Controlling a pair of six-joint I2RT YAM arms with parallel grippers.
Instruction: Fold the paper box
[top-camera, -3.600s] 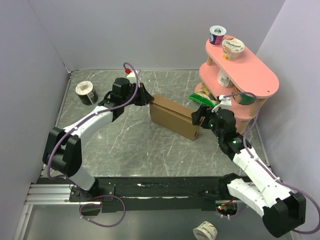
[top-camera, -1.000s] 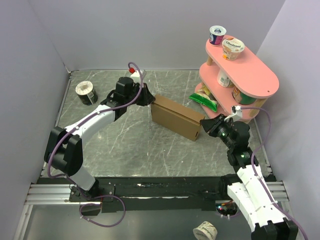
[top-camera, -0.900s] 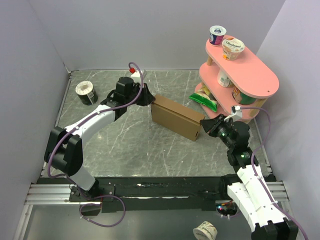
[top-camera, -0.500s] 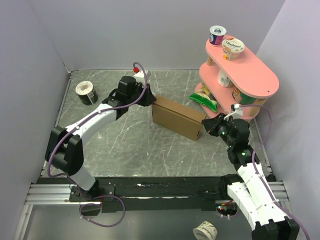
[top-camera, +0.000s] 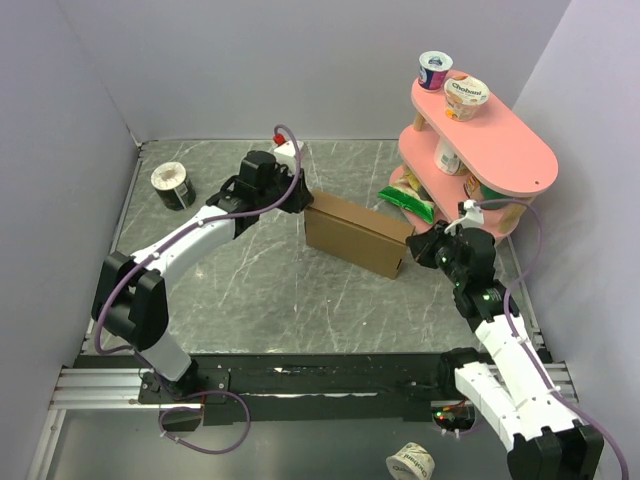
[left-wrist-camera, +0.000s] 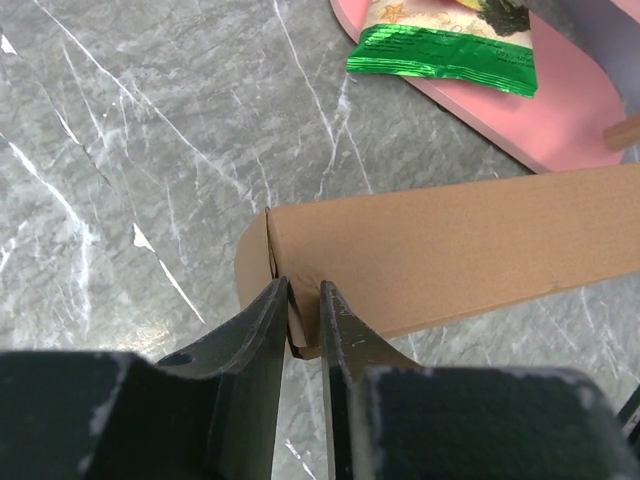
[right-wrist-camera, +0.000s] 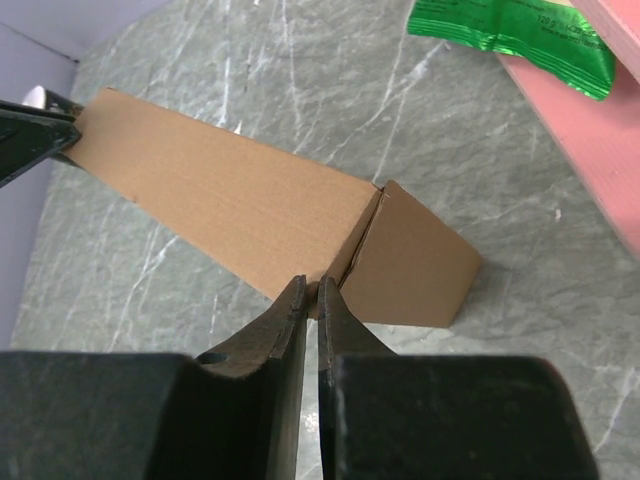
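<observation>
The paper box (top-camera: 355, 232) is a brown cardboard box lying closed and slanted in the middle of the table. My left gripper (top-camera: 302, 198) is at the box's far left corner. In the left wrist view the box (left-wrist-camera: 450, 250) fills the right side, and the left gripper (left-wrist-camera: 303, 290) is shut on a flap edge at that corner. My right gripper (top-camera: 418, 248) is at the box's near right end. In the right wrist view its jaws (right-wrist-camera: 311, 285) are shut to a thin slit, with the tips against the corner seam of the box (right-wrist-camera: 220, 200).
A pink three-tier shelf (top-camera: 500, 150) stands at the right with yogurt cups (top-camera: 466, 97) on top. A green snack bag (top-camera: 405, 203) lies on its lowest tier, close behind the box. A dark labelled roll (top-camera: 172, 184) sits at the far left. Purple walls enclose the table.
The right gripper has moved up to the box's right end, its jaws narrowing. The left wrist has shifted a little to the right at the far corner. The box has moved very little.
</observation>
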